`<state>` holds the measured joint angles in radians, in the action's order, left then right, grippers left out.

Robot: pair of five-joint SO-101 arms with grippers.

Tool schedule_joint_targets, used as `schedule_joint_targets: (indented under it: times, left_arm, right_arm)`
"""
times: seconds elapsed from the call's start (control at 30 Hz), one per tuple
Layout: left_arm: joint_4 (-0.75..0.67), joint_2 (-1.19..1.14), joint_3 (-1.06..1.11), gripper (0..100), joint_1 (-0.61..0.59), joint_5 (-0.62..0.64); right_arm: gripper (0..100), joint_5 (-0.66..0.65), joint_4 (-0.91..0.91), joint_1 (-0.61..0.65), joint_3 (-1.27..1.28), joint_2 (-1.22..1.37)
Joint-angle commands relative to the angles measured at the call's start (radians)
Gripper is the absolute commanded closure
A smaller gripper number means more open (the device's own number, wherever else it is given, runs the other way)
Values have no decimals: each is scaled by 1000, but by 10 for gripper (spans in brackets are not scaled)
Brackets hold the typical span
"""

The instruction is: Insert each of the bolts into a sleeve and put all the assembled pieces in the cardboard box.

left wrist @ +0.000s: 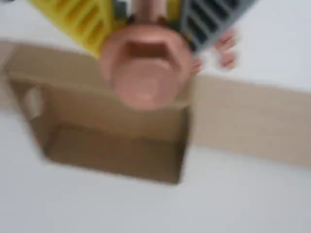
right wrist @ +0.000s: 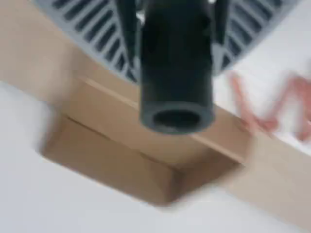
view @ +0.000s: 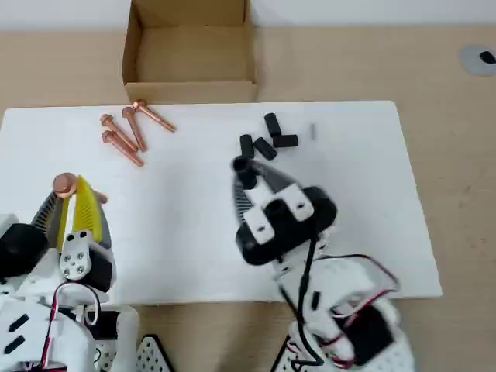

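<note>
My left gripper, with one yellow and one grey finger, is shut on a copper bolt at the left of the white board; its round head faces the left wrist camera. My right gripper is shut on a black sleeve near the middle of the board, the sleeve's open bore toward the right wrist camera. Four more copper bolts lie at the board's far left. Four black sleeves lie just beyond my right gripper. The open cardboard box stands behind the board.
The white board lies on a tan table. A grey disc is set in the table at the far right corner. Bare board stretches between the two arms and out to the right edge.
</note>
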<state>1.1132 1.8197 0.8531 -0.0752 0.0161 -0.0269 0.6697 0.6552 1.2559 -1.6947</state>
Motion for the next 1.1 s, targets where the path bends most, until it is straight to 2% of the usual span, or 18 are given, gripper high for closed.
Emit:
schedule_joint_targets:
  times: [0.0,0.13,0.27,0.4,0.57,0.77,0.93,1.07]
  left_arm:
    - [-78,1,-34,995,68,44]
    - [-109,1,-32,995,150,43]
    - [-109,4,-44,995,218,43]
    - [-106,4,-110,995,290,43]
    - [-71,2,-184,996,439,35]
    - [12,4,-121,996,624,-51]
    - [-12,5,-43,996,635,-86]
    - [-80,5,18,996,598,-207]
  right_arm:
    - [988,117,-221,108,243,-116]
    - [988,132,-298,208,426,-205]
    - [988,129,-305,283,432,-208]
    - [988,130,-301,298,432,-205]
    - [988,138,-299,312,433,-205]
    - [988,189,-301,312,433,-205]
    - [988,196,-301,312,433,-205]
    - [988,195,-304,312,433,-206]
